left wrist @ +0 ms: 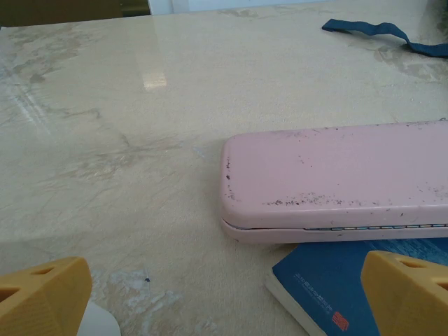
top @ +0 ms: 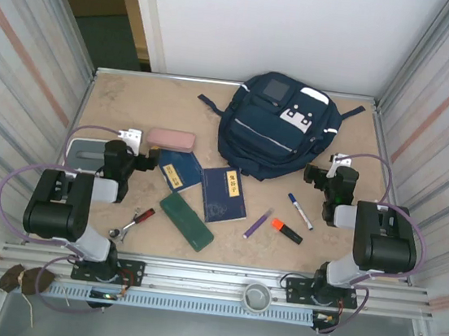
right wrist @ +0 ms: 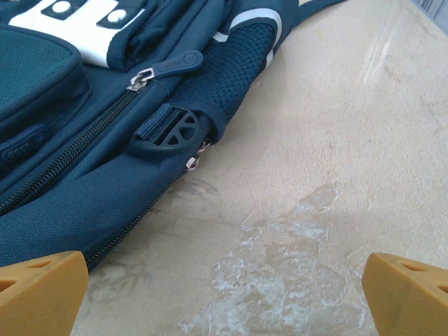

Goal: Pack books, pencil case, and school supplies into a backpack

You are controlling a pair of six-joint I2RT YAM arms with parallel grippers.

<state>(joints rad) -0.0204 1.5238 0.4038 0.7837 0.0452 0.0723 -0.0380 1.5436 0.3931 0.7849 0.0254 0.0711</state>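
Beige marble-patterned table (top: 134, 100), seen from above, its surface mottled with pale veins. Red-handled metal tool (top: 132, 224) lying flat near the front left edge, handle pointing up and right. Dark-green oblong block (top: 186, 221) lying diagonally just right of the tool, apart from it. Grey tray (top: 85, 151) at the left edge, partly hidden. Grey ring (top: 256, 296) resting on the slotted metal rail (top: 216, 306) along the near side. Corrugated side walls (top: 25, 53) with a reddish stripe; plain white back panel (top: 291, 29)
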